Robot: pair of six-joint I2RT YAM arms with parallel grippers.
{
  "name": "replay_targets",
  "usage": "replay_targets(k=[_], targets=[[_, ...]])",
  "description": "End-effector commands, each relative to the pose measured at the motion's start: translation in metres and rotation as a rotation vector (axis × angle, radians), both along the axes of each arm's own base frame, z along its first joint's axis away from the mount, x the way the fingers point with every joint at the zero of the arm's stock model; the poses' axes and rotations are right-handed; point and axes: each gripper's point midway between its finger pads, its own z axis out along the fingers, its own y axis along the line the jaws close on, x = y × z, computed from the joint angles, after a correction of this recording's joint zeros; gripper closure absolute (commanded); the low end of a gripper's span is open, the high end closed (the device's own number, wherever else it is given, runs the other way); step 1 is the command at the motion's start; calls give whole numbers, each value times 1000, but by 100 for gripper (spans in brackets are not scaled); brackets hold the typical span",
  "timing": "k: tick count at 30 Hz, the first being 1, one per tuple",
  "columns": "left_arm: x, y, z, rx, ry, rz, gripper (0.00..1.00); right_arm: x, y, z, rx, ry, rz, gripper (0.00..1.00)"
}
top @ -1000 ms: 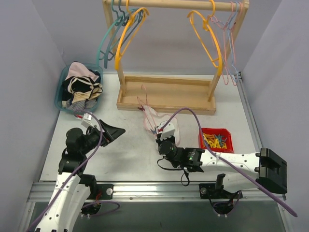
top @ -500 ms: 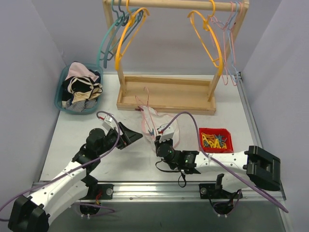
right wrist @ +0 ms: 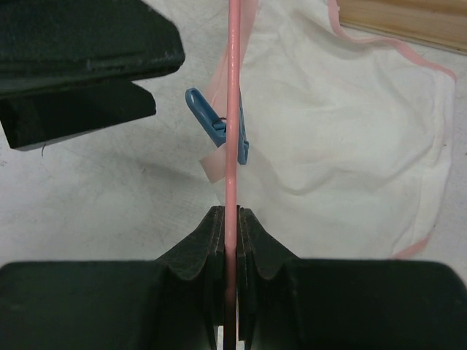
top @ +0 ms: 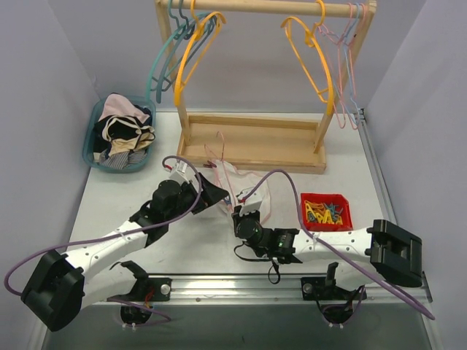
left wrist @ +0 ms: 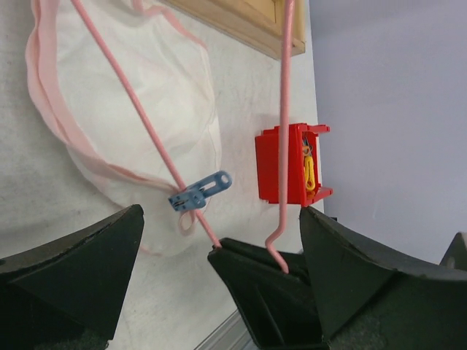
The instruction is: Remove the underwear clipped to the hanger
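We see a pale grey worktop (top: 190, 244) carrying a wooden hanger rack (top: 252, 143) at the back, a teal plastic basket (top: 90, 138) of clothes back left, a small red plastic bin (top: 305, 219) of clips right, and pale pink-white underwear (left wrist: 146, 102) spread flat near the middle.

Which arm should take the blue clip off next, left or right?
Left. The left gripper is open, with the blue clip just ahead of it. The right gripper is shut on the pink hanger.
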Motion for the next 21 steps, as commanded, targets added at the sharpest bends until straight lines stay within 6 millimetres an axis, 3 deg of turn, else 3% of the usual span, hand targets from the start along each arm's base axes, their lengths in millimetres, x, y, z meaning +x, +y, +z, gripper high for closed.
replay_targets(k=[1,4,11,15,19,21], targets=[[24,-3,35,48,-124,57,3,3,4,5,18,-23,-26,100],[27,-4,21,149,-86,58,0,3,4,4,16,-24,-31,100],[26,1,-12,267,-22,56,22,4,2,11,29,-34,-47,100],[23,6,-15,257,-15,71,25,5,-1,16,34,-43,-59,100],[26,2,-3,224,-46,74,27,6,-2,18,35,-46,-59,100],[28,-3,-11,247,-24,48,28,6,-1,19,35,-47,-58,100]])
